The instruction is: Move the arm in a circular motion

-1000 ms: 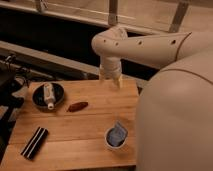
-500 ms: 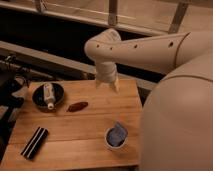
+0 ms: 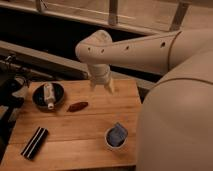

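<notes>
The cream-white arm [image 3: 145,47] reaches in from the right as a thick tube with small dark holes. It bends at a rounded elbow [image 3: 95,46] and points down. Its pale-fingered gripper [image 3: 101,88] hangs over the far middle of the wooden table [image 3: 75,130]. The two fingers stand apart with nothing between them. The gripper is above and right of the brown object [image 3: 77,106] and touches nothing.
A black bowl [image 3: 48,96] with a white bottle in it sits at the table's far left. A black-and-white bar [image 3: 34,142] lies front left. A white cup [image 3: 116,136] with blue contents stands front right. Dark equipment [image 3: 12,82] stands left of the table.
The arm's elbow and gripper have swung left over the table's far edge, from the far right corner toward the middle. The objects on the table have not moved.
</notes>
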Motion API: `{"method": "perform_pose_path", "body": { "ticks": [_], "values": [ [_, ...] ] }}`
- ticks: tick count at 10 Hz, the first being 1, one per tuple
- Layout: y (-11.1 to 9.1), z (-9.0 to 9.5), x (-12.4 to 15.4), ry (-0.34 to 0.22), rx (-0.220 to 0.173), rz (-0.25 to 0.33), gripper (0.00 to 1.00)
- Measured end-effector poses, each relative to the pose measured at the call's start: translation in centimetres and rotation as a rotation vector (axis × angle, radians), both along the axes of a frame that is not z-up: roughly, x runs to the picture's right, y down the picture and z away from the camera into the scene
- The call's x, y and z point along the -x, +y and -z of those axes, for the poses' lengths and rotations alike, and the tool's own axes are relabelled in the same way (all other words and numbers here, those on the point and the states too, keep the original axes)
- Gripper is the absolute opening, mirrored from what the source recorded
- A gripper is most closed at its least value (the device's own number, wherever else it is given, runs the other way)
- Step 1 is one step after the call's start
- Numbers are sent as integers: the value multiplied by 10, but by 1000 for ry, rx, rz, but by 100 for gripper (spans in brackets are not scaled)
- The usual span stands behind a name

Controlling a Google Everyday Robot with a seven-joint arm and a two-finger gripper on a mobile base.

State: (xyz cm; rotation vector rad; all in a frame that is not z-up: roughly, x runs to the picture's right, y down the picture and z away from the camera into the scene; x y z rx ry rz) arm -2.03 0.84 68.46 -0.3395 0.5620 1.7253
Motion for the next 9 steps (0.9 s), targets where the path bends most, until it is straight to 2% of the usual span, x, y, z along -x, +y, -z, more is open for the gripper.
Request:
{"method": "perform_pose_path", "body": {
  "ticks": [3, 7, 9],
  "values": [
    [2, 1, 7, 2, -4, 11, 65],
    [6, 5, -15, 15, -21, -6, 65],
    [12, 10, -36, 29, -25, -20, 65]
  ]
}}
